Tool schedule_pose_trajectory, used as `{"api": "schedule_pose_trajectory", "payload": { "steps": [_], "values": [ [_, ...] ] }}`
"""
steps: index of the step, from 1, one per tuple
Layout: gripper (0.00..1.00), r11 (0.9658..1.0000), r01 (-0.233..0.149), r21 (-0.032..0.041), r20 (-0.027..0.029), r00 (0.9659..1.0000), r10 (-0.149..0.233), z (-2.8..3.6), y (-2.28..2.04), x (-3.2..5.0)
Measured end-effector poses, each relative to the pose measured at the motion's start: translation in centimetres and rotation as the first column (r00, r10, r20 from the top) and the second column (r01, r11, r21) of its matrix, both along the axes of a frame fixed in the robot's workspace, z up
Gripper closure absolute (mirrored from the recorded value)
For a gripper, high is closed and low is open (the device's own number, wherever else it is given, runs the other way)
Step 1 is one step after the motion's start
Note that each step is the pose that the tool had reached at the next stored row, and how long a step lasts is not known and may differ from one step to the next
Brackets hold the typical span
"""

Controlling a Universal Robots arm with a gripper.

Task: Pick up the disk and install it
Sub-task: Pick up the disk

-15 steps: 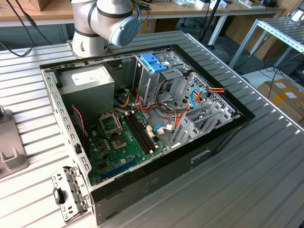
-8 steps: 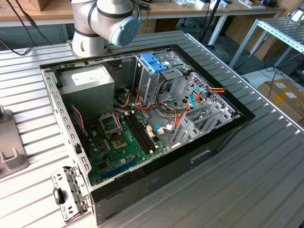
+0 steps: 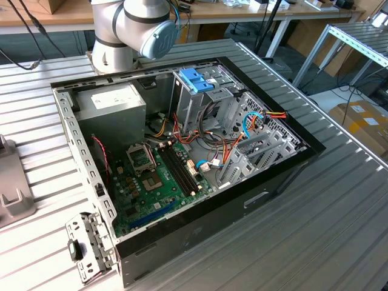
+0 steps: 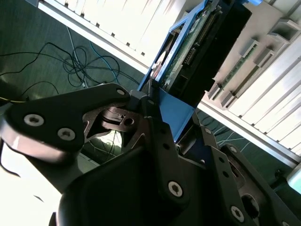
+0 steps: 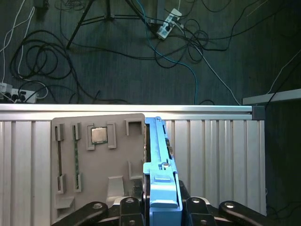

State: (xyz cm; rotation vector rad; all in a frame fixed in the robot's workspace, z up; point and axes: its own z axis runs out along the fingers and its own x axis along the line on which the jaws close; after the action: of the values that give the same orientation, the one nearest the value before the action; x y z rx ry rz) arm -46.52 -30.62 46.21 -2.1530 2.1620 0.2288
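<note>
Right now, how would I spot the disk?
Look at the ribbed metal table in the first wrist view, then the grey tray on it. Beside the tray, the disk sits edge-on in the gripper; it alone has a light blue frame.

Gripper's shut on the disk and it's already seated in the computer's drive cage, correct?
Not seated. The gripper is shut on the disk, but the first wrist view shows the disk held edge-on in the air beside the grey tray on the slatted table.

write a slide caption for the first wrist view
Gripper closed on the disk, which is held edge-on in the air beside a grey parts tray on the ribbed table.
</note>
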Motion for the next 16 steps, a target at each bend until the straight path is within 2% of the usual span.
{"api": "schedule_pose_trajectory", "payload": {
  "steps": [16],
  "values": [
    [0.63, 1.0000, 0.000, 0.0000, 0.0001, 1.0000, 0.000, 0.00, -1.00, 0.00]
  ]
}}
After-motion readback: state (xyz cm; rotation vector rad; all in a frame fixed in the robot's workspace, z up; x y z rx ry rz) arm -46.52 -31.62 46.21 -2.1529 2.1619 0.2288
